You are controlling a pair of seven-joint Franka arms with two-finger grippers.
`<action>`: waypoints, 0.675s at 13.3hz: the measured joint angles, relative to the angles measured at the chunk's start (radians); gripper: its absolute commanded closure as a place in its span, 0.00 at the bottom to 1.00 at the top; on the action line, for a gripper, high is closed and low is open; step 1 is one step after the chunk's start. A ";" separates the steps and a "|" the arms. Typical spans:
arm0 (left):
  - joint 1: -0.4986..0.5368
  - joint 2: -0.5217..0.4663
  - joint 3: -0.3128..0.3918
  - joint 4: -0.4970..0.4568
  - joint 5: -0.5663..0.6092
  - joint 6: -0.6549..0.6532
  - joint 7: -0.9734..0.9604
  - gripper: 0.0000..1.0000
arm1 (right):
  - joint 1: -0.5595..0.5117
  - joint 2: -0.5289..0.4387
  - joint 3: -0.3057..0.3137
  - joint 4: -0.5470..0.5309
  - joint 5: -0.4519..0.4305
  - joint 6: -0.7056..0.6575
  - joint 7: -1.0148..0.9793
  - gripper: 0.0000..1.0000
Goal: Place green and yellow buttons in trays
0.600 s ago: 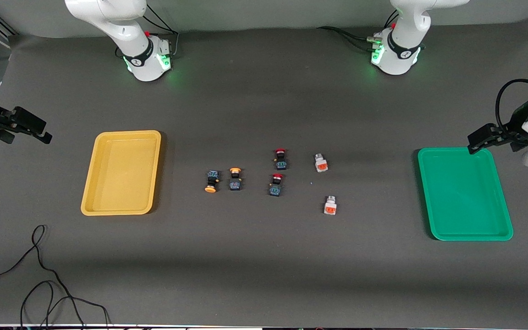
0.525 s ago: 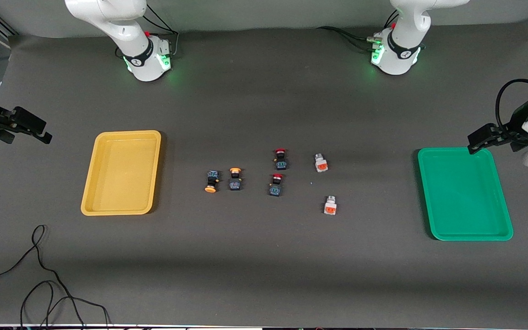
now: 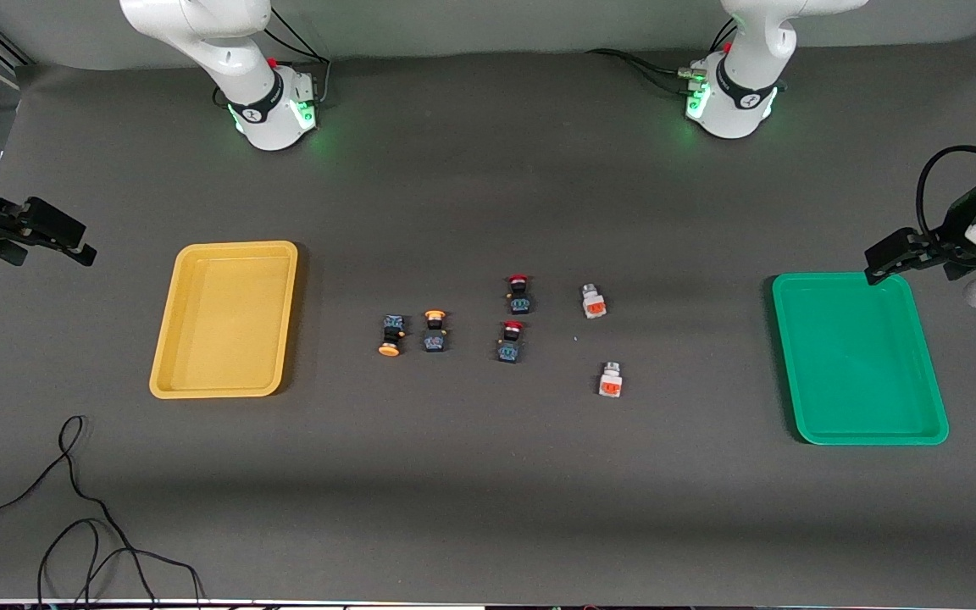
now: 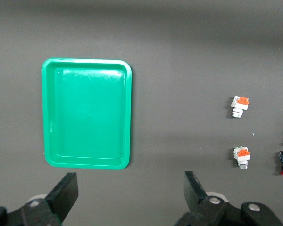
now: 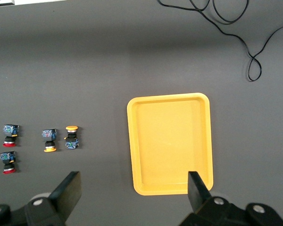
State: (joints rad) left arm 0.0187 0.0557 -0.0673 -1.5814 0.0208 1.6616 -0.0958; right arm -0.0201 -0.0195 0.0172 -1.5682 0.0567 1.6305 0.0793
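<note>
Nothing has moved since the earlier frame: both arms sit parked, every button lies where it was. You're at the start; both trays are empty.

Left end effector (image 3: 878, 264) hangs over the green tray's (image 3: 859, 432) rim at the corner toward the bases, jaws wide apart, holding nothing. Right end effector (image 3: 73, 241) is up off the surface at the right arm's end, clear of the yellow tray (image 3: 221, 388), jaws also spread, empty.

Buttons are mid-surface btwn the trays. Two yellow-cap buttons (image 3: 391, 335) (image 3: 435, 330) lie just beside each other, closest to the yellow tray. Two white buttons (image 3: 593, 301) (image 3: 611, 379) lie toward the green tray, apart from each other. Two red-cap buttons (image 3: 519, 293) (image 3: 511, 341) sit btwn those groups; leave them.

Advice, prob best: take each arm to its near pair. For the right arm, pick the yellow-cap one nearest the tray first, since its neighbour is close and a wide jaw could knock it. Come straight down, fingers across the block body, not the round cap. For the left arm, the white ones have room, so either works. Lift clear before crossing the rim.
</note>
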 measured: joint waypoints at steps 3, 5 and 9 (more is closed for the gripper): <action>-0.004 0.000 -0.004 -0.008 -0.045 -0.008 -0.001 0.00 | 0.000 0.006 0.000 -0.019 0.002 0.000 0.000 0.00; -0.024 0.000 -0.006 -0.027 -0.081 -0.013 -0.001 0.00 | 0.000 0.011 0.000 -0.032 0.002 0.000 0.000 0.00; -0.191 0.000 -0.014 -0.058 -0.091 -0.011 -0.171 0.00 | 0.001 0.027 0.001 -0.051 0.002 0.000 0.000 0.00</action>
State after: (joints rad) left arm -0.1728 0.0559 -0.0812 -1.6392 -0.0704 1.6501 -0.2663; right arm -0.0189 0.0075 0.0186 -1.6192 0.0590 1.6304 0.0793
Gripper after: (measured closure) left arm 0.000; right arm 0.000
